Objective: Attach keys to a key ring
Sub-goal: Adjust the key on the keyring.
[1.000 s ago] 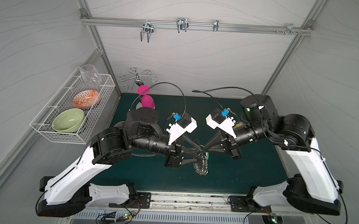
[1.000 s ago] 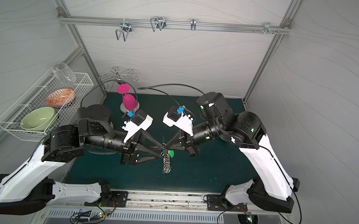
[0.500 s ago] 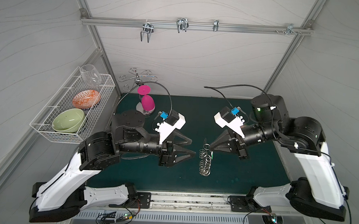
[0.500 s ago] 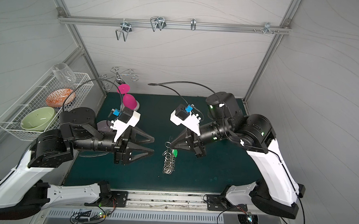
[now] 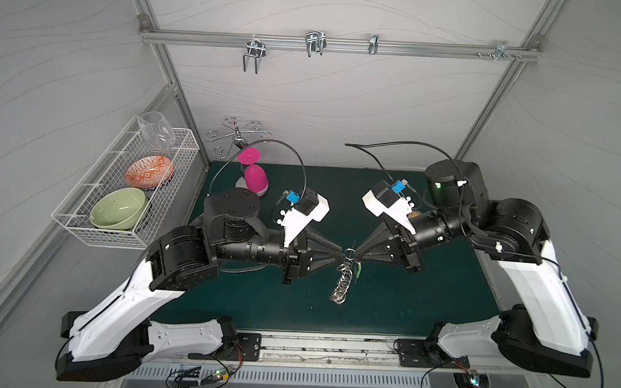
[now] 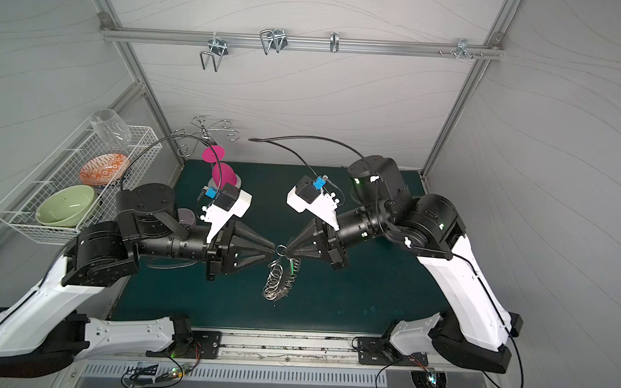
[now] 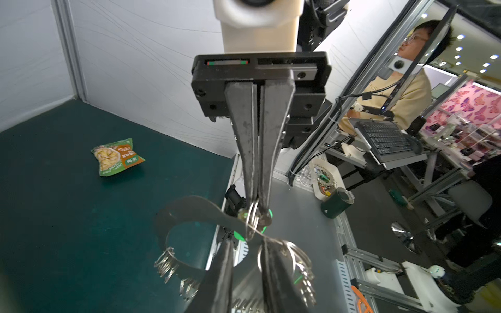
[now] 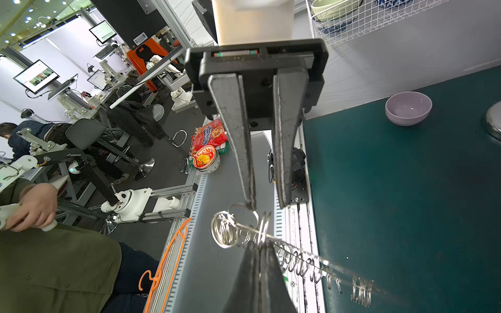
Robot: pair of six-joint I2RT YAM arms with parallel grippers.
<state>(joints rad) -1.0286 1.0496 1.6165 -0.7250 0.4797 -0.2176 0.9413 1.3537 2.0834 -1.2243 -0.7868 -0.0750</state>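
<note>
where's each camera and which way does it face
A top view: high over the front edge, facing down at the mat; left arm and right arm show whole.
A top view: same head, same aim; left gripper and right gripper nearly touch.
Left wrist: on the left arm, past its own fingers toward the right gripper.
Right wrist: on the right arm, past its own fingers toward the left gripper.
Shared: both wrist views show the right gripper's key ring.
</note>
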